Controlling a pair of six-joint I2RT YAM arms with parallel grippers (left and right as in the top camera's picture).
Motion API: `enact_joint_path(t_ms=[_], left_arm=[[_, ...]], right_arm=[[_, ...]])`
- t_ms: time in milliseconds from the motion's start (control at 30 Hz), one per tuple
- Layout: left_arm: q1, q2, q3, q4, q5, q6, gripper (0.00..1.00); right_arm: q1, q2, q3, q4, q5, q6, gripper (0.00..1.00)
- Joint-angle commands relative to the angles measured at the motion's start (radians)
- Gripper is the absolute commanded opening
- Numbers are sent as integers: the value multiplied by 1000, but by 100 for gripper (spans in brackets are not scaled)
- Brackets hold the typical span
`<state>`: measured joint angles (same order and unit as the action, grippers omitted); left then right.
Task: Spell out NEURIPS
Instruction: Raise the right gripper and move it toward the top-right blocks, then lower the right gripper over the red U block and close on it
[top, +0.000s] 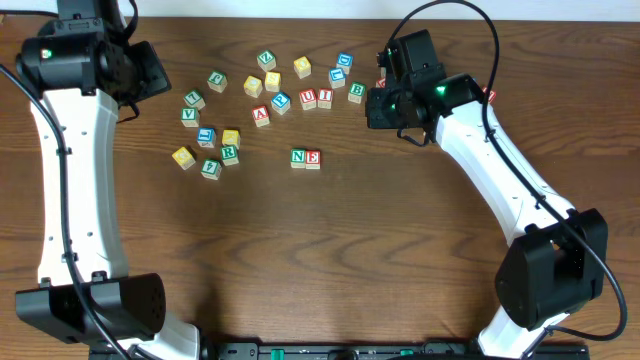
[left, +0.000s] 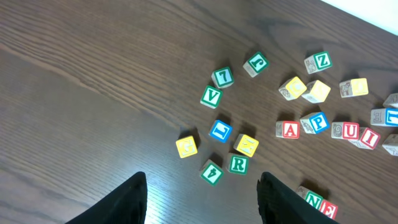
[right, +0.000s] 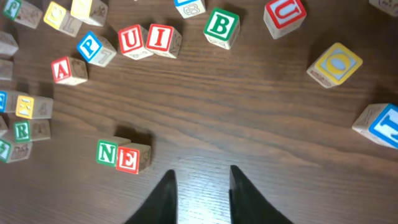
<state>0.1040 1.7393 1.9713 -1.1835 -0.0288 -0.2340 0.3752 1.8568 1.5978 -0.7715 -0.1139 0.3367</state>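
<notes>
Cube N (top: 298, 157) and cube E (top: 313, 158) sat touching mid-frame, starting the word. Right gripper (right: 202, 173) and left gripper (left: 202, 180) were spread, empty.

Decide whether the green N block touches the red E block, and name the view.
Touching. The right wrist view shows the N block and E block side by side, with no gap between their faces.
</notes>
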Motion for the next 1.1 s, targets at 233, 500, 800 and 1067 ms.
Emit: enact_joint_path(t_ms=[233, 500, 800, 1067], left_arm=[[2, 6, -4, -3, 3, -12, 56], [2, 14, -4, 0, 3, -12, 56], [0, 69, -4, -4, 48, -11, 56], [-5, 93, -4, -5, 48, -11, 56]], right_arm=[[-9, -9, 10, 21, 36, 80, 52], [-49, 116, 289, -32, 33, 98, 82], [-49, 382, 564, -80, 39, 286, 99], [-64, 457, 560, -93, 143, 488, 97]])
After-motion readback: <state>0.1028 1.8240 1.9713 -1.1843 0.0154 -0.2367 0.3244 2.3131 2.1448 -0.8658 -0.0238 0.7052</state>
